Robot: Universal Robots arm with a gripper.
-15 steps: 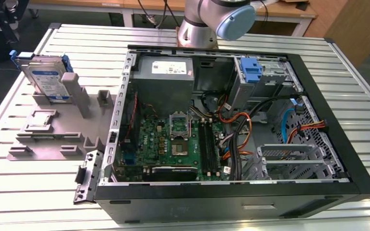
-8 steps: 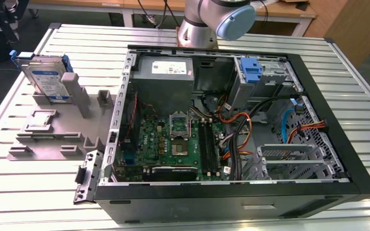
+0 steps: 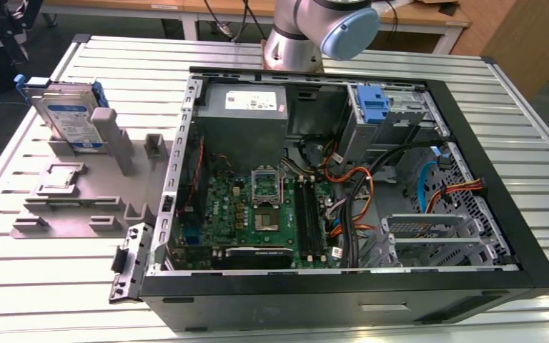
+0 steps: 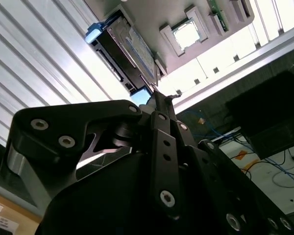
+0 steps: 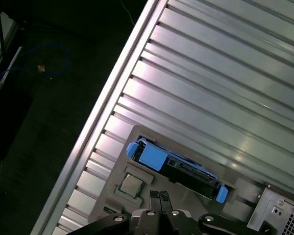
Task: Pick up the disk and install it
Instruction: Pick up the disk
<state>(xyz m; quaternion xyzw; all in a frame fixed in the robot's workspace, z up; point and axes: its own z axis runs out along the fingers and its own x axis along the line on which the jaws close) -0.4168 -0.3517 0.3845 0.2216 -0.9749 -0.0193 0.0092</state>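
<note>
The disk [image 3: 65, 118] stands on edge in a grey holder [image 3: 74, 193] on the table, at the exterior view's left, beside the open computer case [image 3: 465, 279]. It is a silver drive with a white-and-blue label in a blue carrier. Both wrist views look down on it from well above: the disk [image 5: 179, 169] shows its blue carrier edge, and the disk [image 4: 127, 49] shows its dark side. My gripper [image 5: 159, 198] hangs high over the holder, apart from the disk. Its fingertips rest together with nothing between them, as at the gripper [image 4: 158, 94].
A small square chip [image 3: 60, 177] lies on the holder's lower step. Inside the case are a grey power supply box [image 3: 244, 107], a motherboard [image 3: 255, 207], cables, and a blue bracket [image 3: 374, 103] in the drive bay. The ribbed metal table [image 3: 36, 286] ends near the holder.
</note>
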